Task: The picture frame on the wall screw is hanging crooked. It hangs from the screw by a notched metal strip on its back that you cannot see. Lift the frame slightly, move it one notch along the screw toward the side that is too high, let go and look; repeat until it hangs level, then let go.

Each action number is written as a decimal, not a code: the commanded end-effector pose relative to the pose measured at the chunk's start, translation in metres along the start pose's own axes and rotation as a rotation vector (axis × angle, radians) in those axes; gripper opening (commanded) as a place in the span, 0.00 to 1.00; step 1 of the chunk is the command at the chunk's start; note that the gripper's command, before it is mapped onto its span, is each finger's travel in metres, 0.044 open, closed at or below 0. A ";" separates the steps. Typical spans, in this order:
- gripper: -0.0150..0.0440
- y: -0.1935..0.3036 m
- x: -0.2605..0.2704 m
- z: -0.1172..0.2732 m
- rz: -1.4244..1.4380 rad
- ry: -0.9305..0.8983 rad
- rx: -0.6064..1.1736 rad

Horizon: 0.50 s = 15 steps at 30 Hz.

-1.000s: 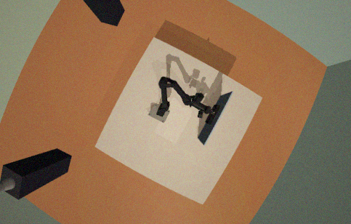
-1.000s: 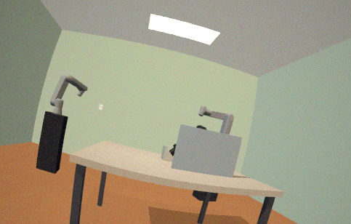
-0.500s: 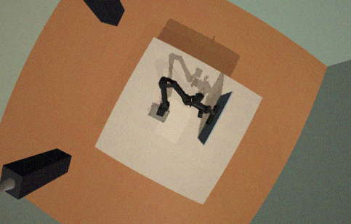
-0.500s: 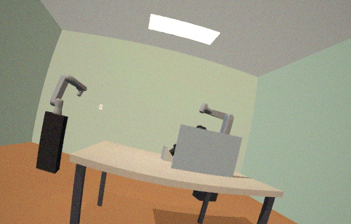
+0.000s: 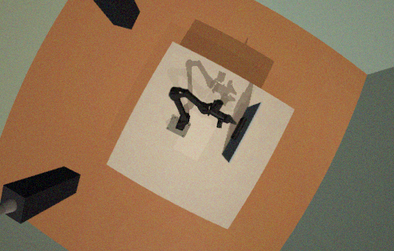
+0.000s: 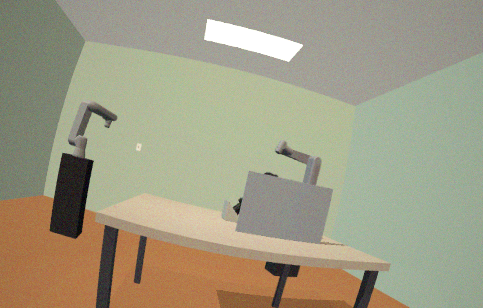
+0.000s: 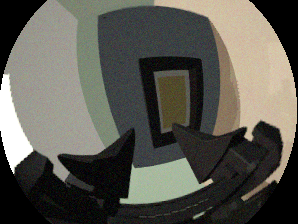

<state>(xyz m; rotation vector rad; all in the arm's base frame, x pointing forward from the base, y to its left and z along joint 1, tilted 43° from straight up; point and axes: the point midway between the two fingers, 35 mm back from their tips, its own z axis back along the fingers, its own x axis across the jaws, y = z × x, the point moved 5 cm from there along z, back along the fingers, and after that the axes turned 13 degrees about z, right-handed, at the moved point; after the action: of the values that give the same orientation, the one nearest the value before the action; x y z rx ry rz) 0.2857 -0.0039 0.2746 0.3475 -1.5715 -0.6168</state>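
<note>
The picture frame (image 7: pixel 197 95) (image 5: pixel 239 128), black with a pale inner border and an olive picture, hangs on the dark side of the upright panel (image 7: pixel 120 55) (image 5: pixel 254 112) (image 6: pixel 288 210). In the wrist view, which lies sideways with the ceiling at left, its edges run roughly parallel to the panel's; a small tilt cannot be judged. The screw and notched strip are hidden. My gripper (image 7: pixel 153 128) (image 5: pixel 235 121) is open in front of the frame. In the wrist view one fingertip shows beyond the frame's left bar, against the panel, and the other overlaps the picture.
The panel stands on the pale table (image 5: pixel 170 179) (image 6: pixel 178 225) and hides most of my arm in the exterior view. Two grey arms stand on black pedestals (image 6: pixel 71 195) (image 5: pixel 43 191) away from the table. A small pale block (image 6: pixel 228 211) shows beside the panel.
</note>
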 end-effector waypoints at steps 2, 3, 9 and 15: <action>0.69 -0.004 -0.005 0.038 -0.065 0.003 -0.006; 0.69 -0.006 -0.006 0.045 -0.077 0.003 -0.007; 0.69 -0.005 0.001 0.050 -0.086 -0.006 0.002; 0.69 -0.020 0.024 0.093 -0.165 0.001 -0.005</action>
<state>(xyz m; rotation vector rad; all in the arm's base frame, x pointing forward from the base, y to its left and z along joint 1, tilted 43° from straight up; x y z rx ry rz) 0.2081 -0.0116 0.2778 0.4466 -1.5498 -0.7222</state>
